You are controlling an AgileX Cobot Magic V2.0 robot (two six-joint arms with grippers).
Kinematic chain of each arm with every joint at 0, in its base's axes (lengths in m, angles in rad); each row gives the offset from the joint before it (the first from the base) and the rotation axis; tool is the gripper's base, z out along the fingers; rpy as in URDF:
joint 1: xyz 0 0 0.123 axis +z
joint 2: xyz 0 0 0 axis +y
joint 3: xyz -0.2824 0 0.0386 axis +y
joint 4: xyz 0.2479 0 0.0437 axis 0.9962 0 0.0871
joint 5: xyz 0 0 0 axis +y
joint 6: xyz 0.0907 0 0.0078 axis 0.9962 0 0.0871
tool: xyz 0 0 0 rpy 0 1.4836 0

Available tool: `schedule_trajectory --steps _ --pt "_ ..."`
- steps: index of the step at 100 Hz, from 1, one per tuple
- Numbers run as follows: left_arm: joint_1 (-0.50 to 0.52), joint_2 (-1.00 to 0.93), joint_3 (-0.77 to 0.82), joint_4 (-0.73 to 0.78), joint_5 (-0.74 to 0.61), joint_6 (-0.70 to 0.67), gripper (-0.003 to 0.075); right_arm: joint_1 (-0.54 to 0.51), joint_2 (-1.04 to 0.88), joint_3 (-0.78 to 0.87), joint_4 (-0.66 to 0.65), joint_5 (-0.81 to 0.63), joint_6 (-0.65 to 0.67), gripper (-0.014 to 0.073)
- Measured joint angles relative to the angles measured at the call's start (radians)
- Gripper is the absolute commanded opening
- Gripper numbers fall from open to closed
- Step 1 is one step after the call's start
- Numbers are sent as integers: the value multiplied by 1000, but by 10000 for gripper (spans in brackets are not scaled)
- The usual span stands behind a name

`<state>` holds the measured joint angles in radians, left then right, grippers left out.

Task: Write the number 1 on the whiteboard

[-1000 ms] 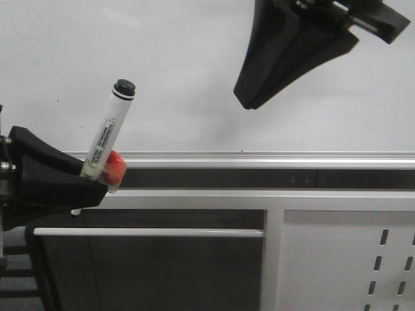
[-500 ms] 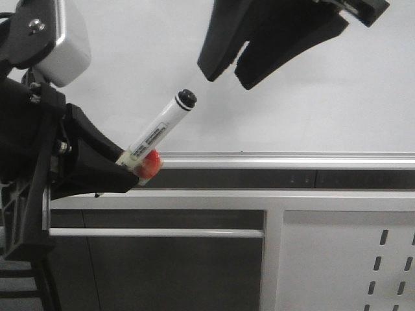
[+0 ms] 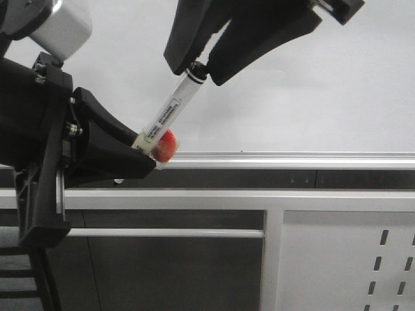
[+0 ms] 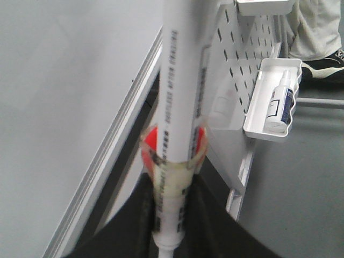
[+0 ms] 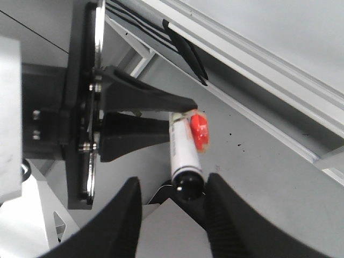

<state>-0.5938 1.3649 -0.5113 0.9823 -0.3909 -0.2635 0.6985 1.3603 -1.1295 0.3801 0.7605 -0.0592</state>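
The whiteboard [image 3: 324,97] fills the back, with its silver rail [image 3: 292,157] along the lower edge; no number 1 stroke shows on it. My left gripper [image 3: 146,159] is shut on the base of a white marker [image 3: 170,111] with red tape, tilted up to the right. My right gripper [image 3: 194,71] is open, its fingers on either side of the marker's black cap [image 5: 189,185]. In the right wrist view the cap sits close to one finger [image 5: 226,209]. The left wrist view shows the marker [image 4: 180,80] clamped in my left gripper [image 4: 171,183] beside the whiteboard [image 4: 54,80].
Below the rail is a dark frame with silver bars [image 3: 194,197] and a white perforated panel [image 3: 350,259]. In the left wrist view a white tray [image 4: 252,121] hangs on the panel and holds a spray bottle [image 4: 282,102].
My left gripper has risen and moved right, tilting the marker more to the right. My right gripper has moved left and slightly up, so that its open fingers now straddle the cap.
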Motion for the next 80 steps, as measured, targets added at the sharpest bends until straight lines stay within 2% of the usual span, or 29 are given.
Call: schedule_trajectory --steps 46,53,68,80 --pt "0 0 -2 0 -61 0 -18 0 2 0 0 -15 -2 244" --pt "0 0 -4 0 -61 0 -18 0 2 0 0 -17 -2 181" --pt "0 0 -4 0 -63 -1 -18 0 2 0 -5 -13 -2 -79" --pt "0 0 -4 2 -61 -1 -18 0 2 0 -11 -7 -2 -77"
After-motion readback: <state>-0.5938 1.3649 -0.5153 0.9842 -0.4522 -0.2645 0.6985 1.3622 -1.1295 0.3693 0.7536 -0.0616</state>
